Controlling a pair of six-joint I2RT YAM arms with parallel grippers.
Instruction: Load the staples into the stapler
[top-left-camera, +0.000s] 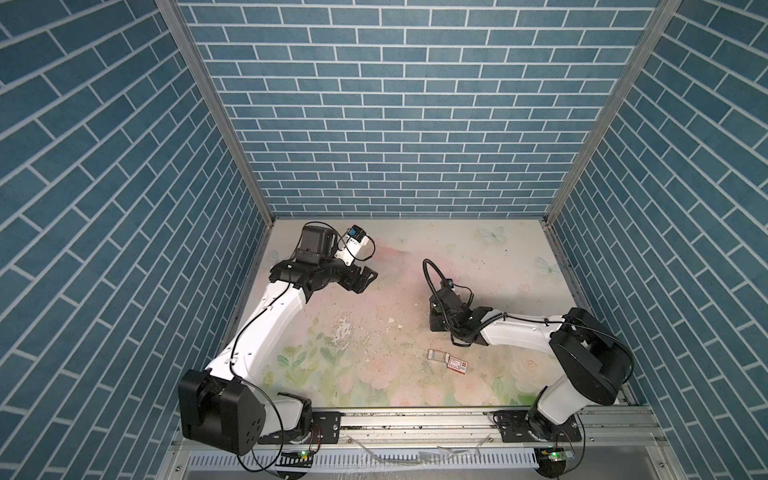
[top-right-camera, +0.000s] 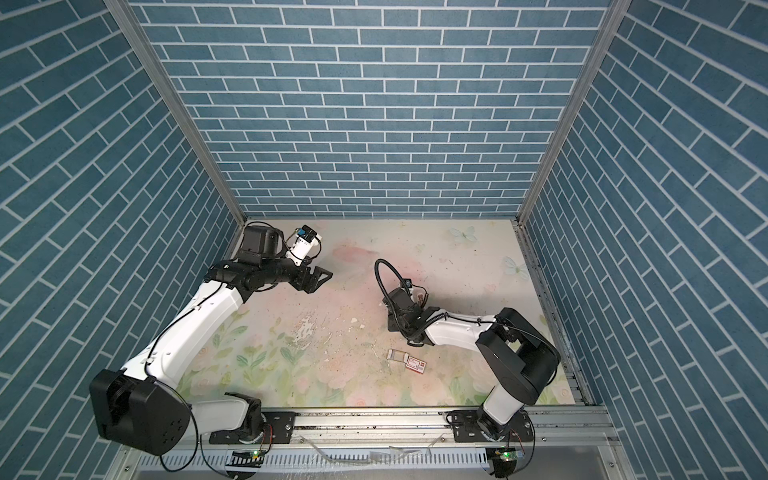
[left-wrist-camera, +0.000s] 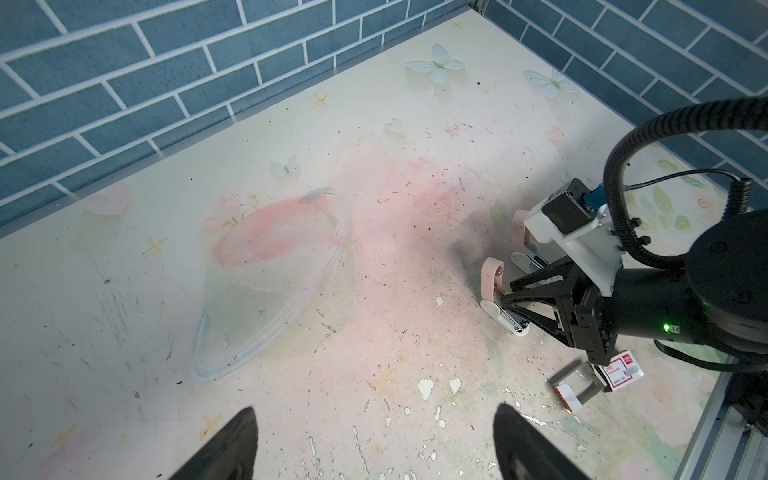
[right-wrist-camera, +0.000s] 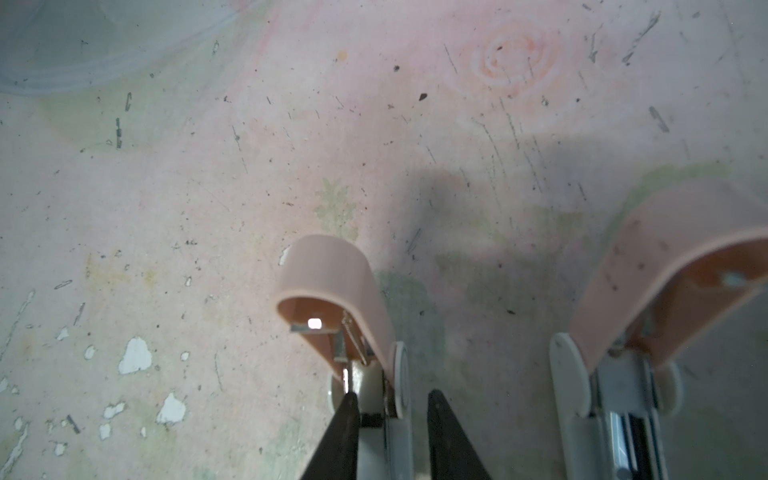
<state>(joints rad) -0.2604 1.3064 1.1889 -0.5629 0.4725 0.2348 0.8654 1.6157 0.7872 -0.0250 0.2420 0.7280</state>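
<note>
Two small staplers lie side by side with their pink lids swung up. One stapler (right-wrist-camera: 332, 282) (left-wrist-camera: 513, 324) has its white rear end between the fingers of my right gripper (right-wrist-camera: 390, 399) (left-wrist-camera: 509, 309). The jaws stand narrowly apart there: one finger lies against the stapler and a sliver of table shows beside the other. The second stapler (right-wrist-camera: 665, 266) (left-wrist-camera: 519, 226) lies free beside it. The staples are hidden or out of view. My left gripper (left-wrist-camera: 374, 415) (top-left-camera: 365, 280) hangs open and empty above the table's far left.
A red-and-white box (top-left-camera: 457, 365) (left-wrist-camera: 621, 370) lies near the front right with its clear tray (top-left-camera: 436, 355) pulled out. A faded dish-like shape is printed on the table left of the staplers. Brick-patterned walls close three sides.
</note>
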